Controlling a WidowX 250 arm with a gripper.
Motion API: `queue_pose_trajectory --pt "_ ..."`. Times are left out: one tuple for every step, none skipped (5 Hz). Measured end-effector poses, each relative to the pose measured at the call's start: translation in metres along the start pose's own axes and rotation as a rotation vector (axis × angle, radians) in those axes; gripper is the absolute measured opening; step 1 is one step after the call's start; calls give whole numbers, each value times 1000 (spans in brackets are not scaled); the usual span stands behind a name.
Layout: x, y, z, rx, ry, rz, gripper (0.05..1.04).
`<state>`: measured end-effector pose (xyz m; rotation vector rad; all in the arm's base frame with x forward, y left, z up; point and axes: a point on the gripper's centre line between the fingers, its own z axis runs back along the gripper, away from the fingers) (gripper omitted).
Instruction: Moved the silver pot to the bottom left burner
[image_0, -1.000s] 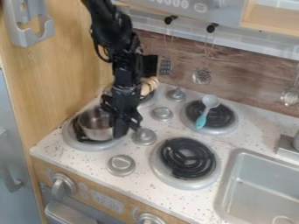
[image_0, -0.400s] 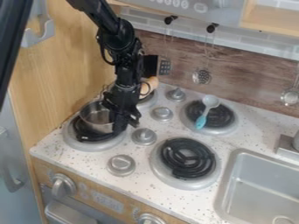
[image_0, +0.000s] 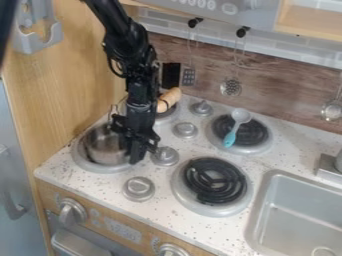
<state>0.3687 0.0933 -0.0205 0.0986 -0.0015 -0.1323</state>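
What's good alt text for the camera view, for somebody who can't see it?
A silver pot sits on the front left burner of a toy stove, with a black robot gripper at its right side in the picture. A spoon with a teal handle lies on the back right burner, and a sink is at the lower right.

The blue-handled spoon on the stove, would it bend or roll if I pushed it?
The spoon would probably stay stiff, since it lies straight across the burner. Its wide bowl would likely make it swivel instead of rolling far.
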Motion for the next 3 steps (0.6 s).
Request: queue_pose_trajectory --pt "-1 -4 32 10 -49 82 849" --pt "-3 -11 47 -5 -67 149 1022" --pt "-4 -20 49 -5 -57 165 1006"
